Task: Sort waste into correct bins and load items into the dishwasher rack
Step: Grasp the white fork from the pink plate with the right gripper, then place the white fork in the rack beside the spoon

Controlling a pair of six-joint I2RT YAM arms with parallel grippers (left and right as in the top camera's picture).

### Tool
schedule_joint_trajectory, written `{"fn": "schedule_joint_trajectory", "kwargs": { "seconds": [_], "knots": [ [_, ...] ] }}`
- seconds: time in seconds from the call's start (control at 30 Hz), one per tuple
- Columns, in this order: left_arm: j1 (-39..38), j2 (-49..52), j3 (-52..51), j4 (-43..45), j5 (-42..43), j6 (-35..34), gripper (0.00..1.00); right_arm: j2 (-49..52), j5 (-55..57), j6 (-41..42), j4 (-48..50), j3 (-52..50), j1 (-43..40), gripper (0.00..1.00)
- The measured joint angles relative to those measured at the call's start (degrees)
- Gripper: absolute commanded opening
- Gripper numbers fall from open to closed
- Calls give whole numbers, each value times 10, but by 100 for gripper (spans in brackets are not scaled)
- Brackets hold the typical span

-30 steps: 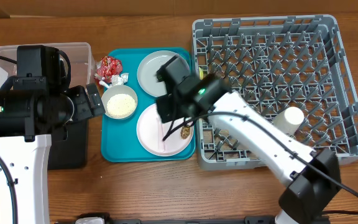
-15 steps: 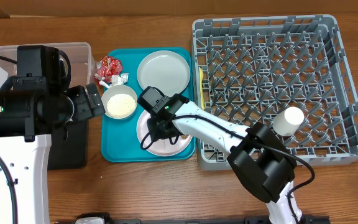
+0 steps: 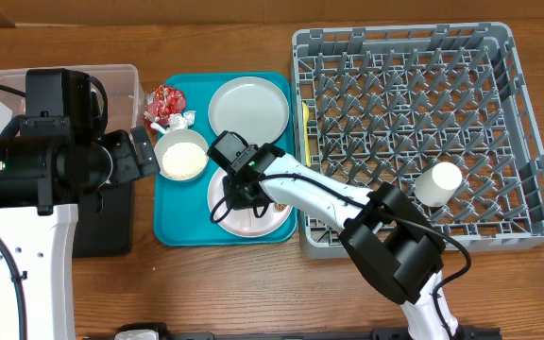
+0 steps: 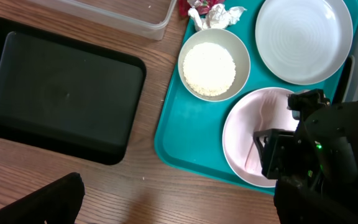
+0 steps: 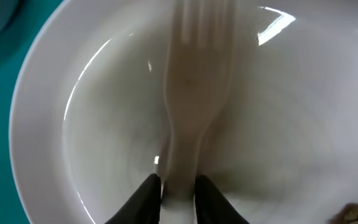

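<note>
Pale fork [image 5: 188, 93] is lying on the pinkish-white plate [image 5: 61, 137]. At left, the left gripper [image 3: 144, 156] is hanging spread and empty near the black tray [image 4: 61, 93]. At right, the fork's handle is being pinched by the right gripper [image 5: 178, 194], the long axis running straight out from the fingers and the tines pointing away.

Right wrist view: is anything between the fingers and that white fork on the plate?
Nothing visible. The white fork lies bare on the pinkish-white plate, and the right gripper appears closed on its handle.
</note>
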Motion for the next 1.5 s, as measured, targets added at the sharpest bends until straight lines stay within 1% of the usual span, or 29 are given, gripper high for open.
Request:
{"fn": "schedule_joint_trajectory", "kwargs": {
  "seconds": [0.03, 0.17, 0.23, 0.33, 0.47, 0.53, 0.67, 0.83, 0.93, 0.97, 1.03, 1.07, 1.1, 1.13, 1.23, 1.33, 1.4, 1.43, 1.5],
  "knots": [
    [0, 0, 0, 0, 0, 0, 100, 0, 3, 0, -9, 2, 0, 17],
    [0, 0, 0, 0, 0, 0, 100, 4, 32, 0, -74, 27, 0, 16],
    [0, 0, 0, 0, 0, 0, 100, 5, 63, 0, -121, 63, 0, 16],
    [0, 0, 0, 0, 0, 0, 100, 0, 86, -1, -147, 111, 0, 16],
    [0, 0, 0, 0, 0, 0, 100, -38, 98, -13, -168, 141, -2, 17],
    [0, 0, 0, 0, 0, 0, 100, -84, 103, -31, -183, 147, -10, 17],
    [0, 0, 0, 0, 0, 0, 100, -142, 106, -73, -220, 155, -62, 17],
    [0, 0, 0, 0, 0, 0, 100, -147, 104, -162, -225, 154, -155, 17],
    [0, 0, 0, 0, 0, 0, 100, -147, 102, -204, -207, 135, -188, 18],
    [0, 0, 0, 0, 0, 0, 100, -147, 94, -215, -196, 123, -193, 27],
    [0, 0, 0, 0, 0, 0, 100, -147, 67, -244, -174, 91, -206, 51],
    [0, 0, 0, 0, 0, 0, 100, -147, 59, -246, -167, 78, -209, 54],
    [0, 0, 0, 0, 0, 0, 100, -146, 49, -254, -161, 62, -212, 63],
    [0, 0, 0, 0, 0, 0, 100, -146, 47, -257, -162, 57, -212, 68],
    [0, 0, 0, 0, 0, 0, 100, -147, 36, -259, -163, 56, -212, 72],
    [0, 0, 0, 0, 0, 0, 100, -152, 23, -235, -172, 56, -212, 71],
    [0, 0, 0, 0, 0, 0, 100, -165, 8, -228, -171, 56, -210, 69],
    [0, 0, 0, 0, 0, 0, 100, -190, -14, -222, -166, 56, -206, 63],
    [0, 0, 0, 0, 0, 0, 100, -217, -30, -218, -153, 59, -195, 61]
  ]
}}
